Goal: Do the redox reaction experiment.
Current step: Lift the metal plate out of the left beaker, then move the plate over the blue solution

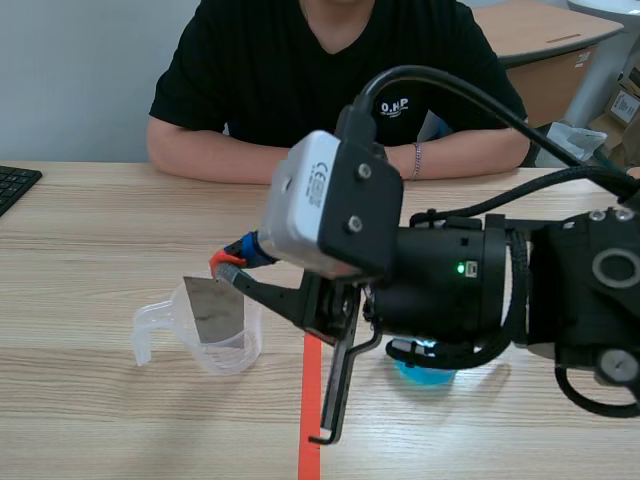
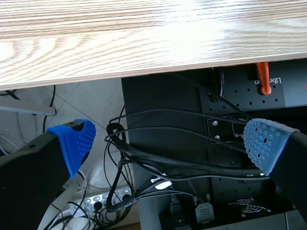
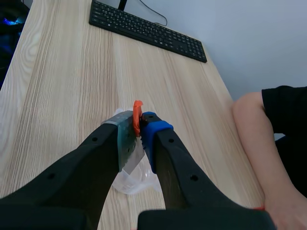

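**Desk:** What runs across the frame, starting from the left?

**Photographer:** A black keyboard (image 1: 14,186) lies at the far left edge of the wooden table (image 1: 100,240). Next comes the clear beaker (image 1: 205,340), upright with its handle turned toward the keyboard. A grey metal sheet (image 1: 215,308) stands inside it, tilted.

**Desk:** And the grippers?

**Photographer:** The right gripper (image 1: 236,266) hangs just over the beaker's rim, its fingers pinched tight on a small orange-red piece (image 3: 137,114) right at the sheet's upper edge. Whether that piece is clamped to the sheet I cannot tell. The left gripper (image 2: 168,141) sits just beyond the table edge with its blue pads (image 2: 76,141) spread wide and nothing between them, facing cables (image 2: 158,158) and a black cabinet (image 2: 283,96).

**Desk:** Further right?

**Photographer:** An orange-red tape line (image 1: 311,400) runs toward the robot. Past it a blue container (image 1: 425,374) is mostly hidden under the right arm (image 1: 470,285), which reaches in from the right. A person (image 1: 330,70) in a black shirt sits across the table, forearms resting on it.
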`<act>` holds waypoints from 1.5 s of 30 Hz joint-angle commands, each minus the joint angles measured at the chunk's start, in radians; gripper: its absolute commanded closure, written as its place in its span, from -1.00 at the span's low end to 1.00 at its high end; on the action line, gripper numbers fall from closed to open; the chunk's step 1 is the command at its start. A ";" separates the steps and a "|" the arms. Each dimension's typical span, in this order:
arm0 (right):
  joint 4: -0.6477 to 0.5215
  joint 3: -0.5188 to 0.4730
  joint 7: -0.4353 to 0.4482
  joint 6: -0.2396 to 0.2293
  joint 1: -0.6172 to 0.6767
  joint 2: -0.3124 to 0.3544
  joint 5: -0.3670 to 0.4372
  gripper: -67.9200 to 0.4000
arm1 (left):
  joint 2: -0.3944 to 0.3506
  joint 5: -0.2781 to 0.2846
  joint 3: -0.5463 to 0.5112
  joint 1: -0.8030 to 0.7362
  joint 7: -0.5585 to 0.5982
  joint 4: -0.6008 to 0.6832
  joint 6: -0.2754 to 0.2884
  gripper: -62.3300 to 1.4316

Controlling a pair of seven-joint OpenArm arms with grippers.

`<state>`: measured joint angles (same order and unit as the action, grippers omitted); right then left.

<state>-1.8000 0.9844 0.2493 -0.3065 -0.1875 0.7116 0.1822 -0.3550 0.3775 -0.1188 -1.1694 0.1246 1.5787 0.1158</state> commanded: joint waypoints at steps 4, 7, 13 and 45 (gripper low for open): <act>-0.037 -0.055 -0.021 -0.033 -0.014 0.015 0.086 0.94 | 0.000 0.000 0.003 -0.011 0.014 0.010 0.007 -0.97; -0.046 -0.087 -0.045 -0.053 -0.014 0.017 0.122 0.94 | 0.000 0.000 0.003 -0.011 0.014 0.010 0.007 -0.78; -0.075 -0.150 -0.095 -0.088 -0.014 0.017 0.183 0.94 | 0.000 0.000 0.003 -0.011 0.014 0.010 0.007 -0.34; -0.312 -0.353 -0.170 -0.136 -0.012 0.393 0.562 0.94 | 0.000 0.000 0.003 -0.011 0.010 0.010 0.037 0.81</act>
<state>-2.1002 0.6552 0.0559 -0.4465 -0.1875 1.0855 0.7261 -0.3550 0.3756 -0.1188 -1.1694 0.1246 1.5787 0.1528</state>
